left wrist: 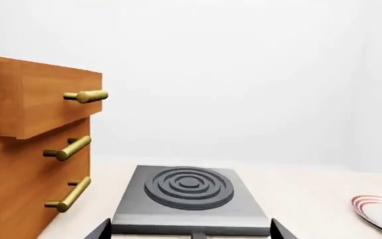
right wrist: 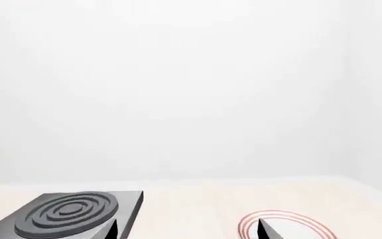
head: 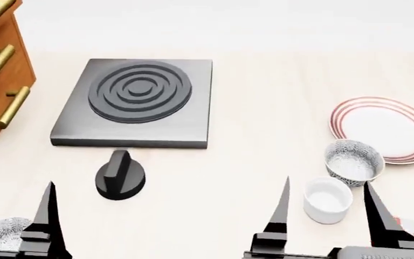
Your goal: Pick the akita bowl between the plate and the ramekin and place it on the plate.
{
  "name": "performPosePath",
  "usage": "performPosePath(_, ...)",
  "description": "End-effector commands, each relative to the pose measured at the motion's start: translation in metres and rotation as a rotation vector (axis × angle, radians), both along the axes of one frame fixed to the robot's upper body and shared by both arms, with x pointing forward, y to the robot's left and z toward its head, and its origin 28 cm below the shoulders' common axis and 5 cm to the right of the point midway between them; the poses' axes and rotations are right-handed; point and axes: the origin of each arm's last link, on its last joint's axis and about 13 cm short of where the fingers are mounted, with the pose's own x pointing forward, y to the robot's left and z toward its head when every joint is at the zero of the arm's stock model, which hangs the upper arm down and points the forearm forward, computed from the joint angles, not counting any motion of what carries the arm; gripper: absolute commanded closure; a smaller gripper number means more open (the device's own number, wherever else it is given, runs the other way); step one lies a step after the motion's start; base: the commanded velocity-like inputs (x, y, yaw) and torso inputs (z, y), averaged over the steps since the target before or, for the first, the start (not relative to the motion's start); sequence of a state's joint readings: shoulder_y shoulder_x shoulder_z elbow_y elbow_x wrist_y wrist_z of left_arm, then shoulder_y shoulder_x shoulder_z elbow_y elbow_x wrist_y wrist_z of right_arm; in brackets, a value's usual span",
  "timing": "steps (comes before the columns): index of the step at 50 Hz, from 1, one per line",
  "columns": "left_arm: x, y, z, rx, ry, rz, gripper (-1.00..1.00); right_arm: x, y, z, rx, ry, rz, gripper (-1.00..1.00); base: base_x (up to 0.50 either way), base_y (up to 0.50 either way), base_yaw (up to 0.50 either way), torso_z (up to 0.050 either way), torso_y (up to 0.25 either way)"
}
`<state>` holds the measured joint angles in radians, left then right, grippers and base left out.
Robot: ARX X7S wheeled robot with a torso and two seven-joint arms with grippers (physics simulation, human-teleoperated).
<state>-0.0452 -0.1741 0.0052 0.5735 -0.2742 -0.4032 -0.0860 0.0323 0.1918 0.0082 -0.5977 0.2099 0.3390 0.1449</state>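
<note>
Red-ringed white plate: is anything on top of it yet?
No. The flat white plate with red rings is bare in the head view; the speckled grey bowl sits beside its near edge, overlapping a sliver of rim.

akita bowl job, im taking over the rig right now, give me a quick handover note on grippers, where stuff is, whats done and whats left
Left gripper: jaws open, empty, low at the near left, away from the job's things.
Right gripper: jaws open, empty, with the ramekin showing between its fingers in the head view.
The akita bowl stands upright on the table between the ramekin and the plate, close to the plate's near rim.
A second speckled bowl sits at the near left; that one is not the target.
Done: nothing yet; the bowl is not grasped and the plate is bare.
Left: move the right gripper on past the ramekin, grasp the bowl, lift it and set it on the plate.
</note>
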Motion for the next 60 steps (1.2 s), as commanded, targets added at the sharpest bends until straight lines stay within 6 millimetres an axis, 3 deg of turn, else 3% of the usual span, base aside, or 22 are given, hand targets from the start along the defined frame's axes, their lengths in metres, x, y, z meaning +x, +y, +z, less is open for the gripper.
performPosePath(1,-0.008,0.007,0.031,-0.010,-0.077,-0.008,-1.00,-0.011,-0.006,0.037,-0.044,-0.090,0.025,-1.00,0.50,0.00,0.00,0.000,0.000)
performPosePath(44,-0.012,0.013,0.037,-0.036,-0.095,-0.008,-1.00,-0.018,-0.008,0.039,-0.056,-0.116,0.078,-1.00,0.50,0.00,0.00,0.000,0.000)
performPosePath(60,-0.009,0.013,0.057,-0.011,-0.083,-0.028,-1.00,-0.016,-0.013,0.057,-0.070,-0.050,0.159,-1.00,-0.10,-0.21,0.00,0.000,0.000)
